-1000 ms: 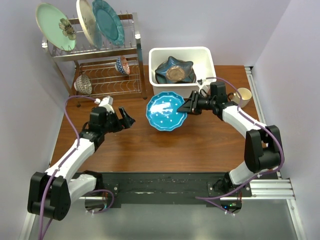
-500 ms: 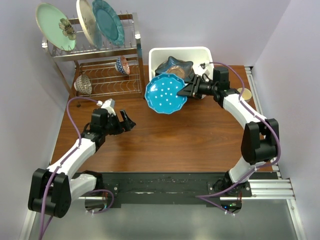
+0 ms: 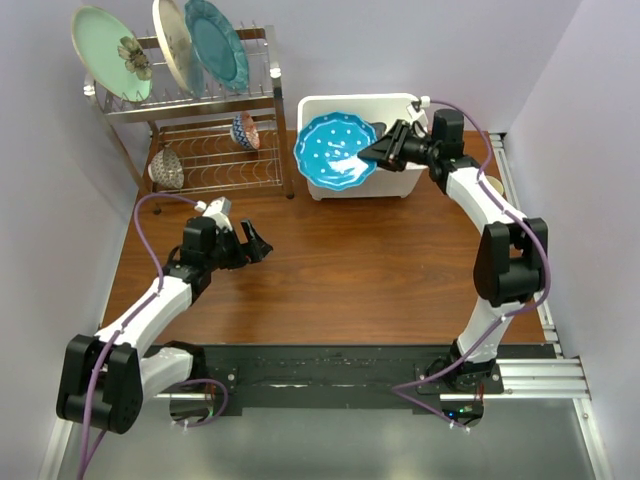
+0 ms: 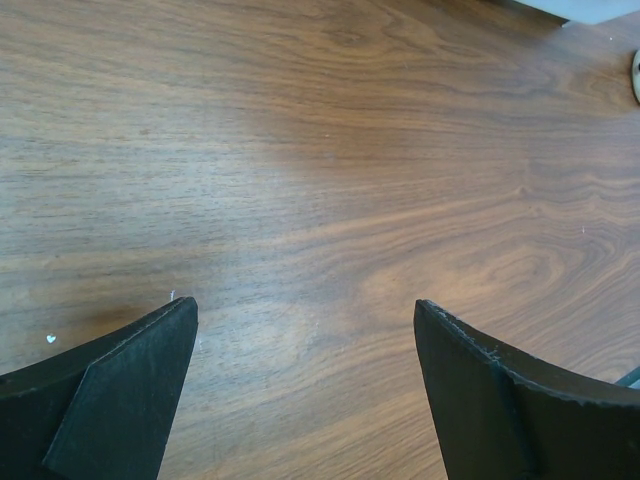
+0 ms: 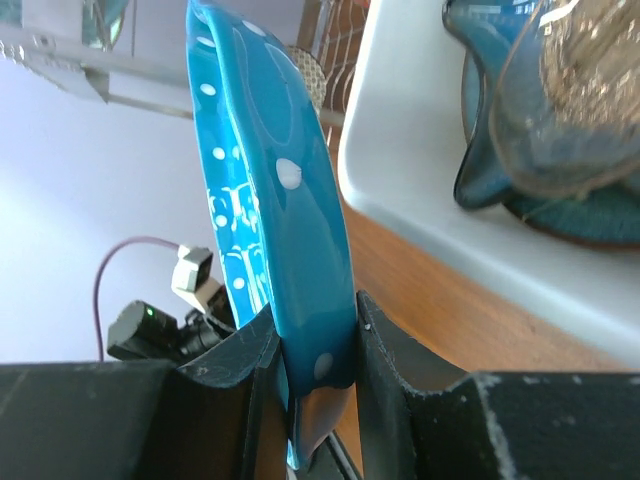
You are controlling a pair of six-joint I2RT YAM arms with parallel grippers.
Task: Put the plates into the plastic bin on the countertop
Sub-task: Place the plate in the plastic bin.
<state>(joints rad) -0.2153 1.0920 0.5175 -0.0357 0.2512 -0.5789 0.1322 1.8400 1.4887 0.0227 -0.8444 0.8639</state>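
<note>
left end effector [image 4: 305, 335]: jaws spread wide, arm bent at elbow, angled forward-right | right end effector [image 5: 318, 335]: jaws clamped on blue plate [image 5: 262, 190] rim, arm stretched far forward

Just beside bin [image 3: 400, 183] left wall: wire dish rack [image 3: 215, 150]. In bin: star-shaped plate [image 5: 480, 180]. Overhanging bin's left rim: held blue scalloped plate [image 3: 335, 150]. Open: countertop [image 3: 350, 270] centre.

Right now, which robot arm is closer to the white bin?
Right. The right gripper, holding the blue dotted plate, is right at the white bin; the left gripper hangs open above the countertop, far off.
</note>
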